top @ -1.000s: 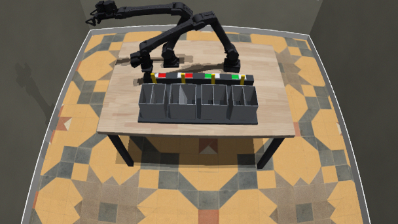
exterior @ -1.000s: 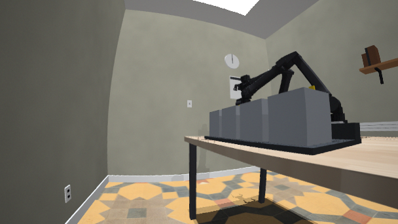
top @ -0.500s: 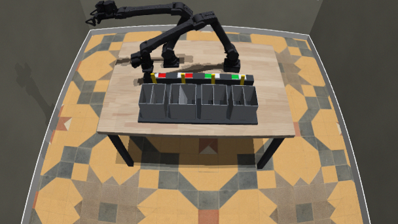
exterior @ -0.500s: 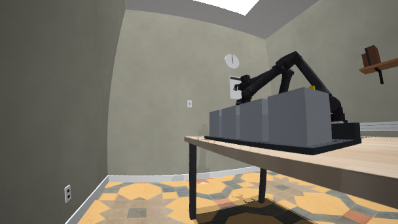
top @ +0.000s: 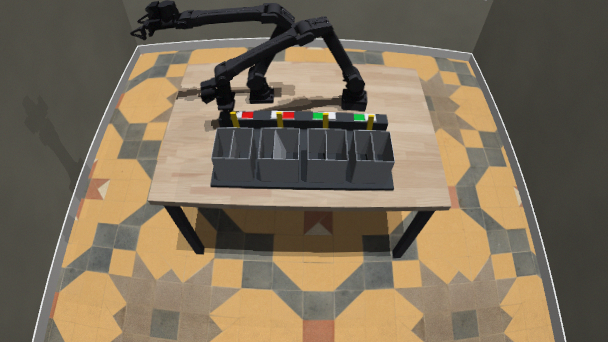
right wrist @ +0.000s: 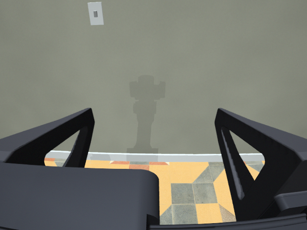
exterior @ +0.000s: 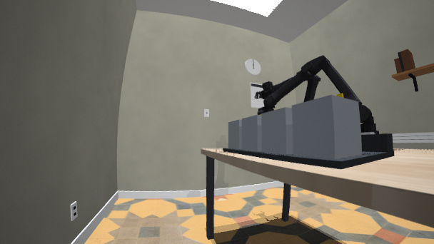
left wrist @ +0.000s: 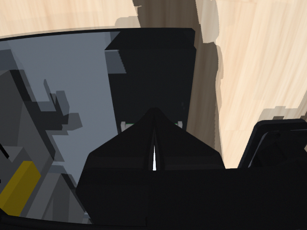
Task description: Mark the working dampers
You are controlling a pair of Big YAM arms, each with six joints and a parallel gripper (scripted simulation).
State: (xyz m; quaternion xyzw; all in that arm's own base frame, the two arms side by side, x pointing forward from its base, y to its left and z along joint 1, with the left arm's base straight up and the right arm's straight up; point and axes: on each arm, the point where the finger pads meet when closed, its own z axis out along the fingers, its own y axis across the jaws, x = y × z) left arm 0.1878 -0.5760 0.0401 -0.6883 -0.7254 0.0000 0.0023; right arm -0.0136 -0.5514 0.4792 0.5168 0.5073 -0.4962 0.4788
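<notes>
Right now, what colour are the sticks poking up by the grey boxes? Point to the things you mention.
The sticks (top: pixel 325 120) (left wrist: pixel 22 188) are yellow; the top view shows them best.

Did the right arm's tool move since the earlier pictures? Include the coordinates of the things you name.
No; in the top view, the right tool (top: pixel 135 28) (exterior: pixel 256 95) (right wrist: pixel 154 115) keeps the same place relative to the table (top: pixel 180 175) (exterior: pixel 410 173) (left wrist: pixel 260 61).
</notes>
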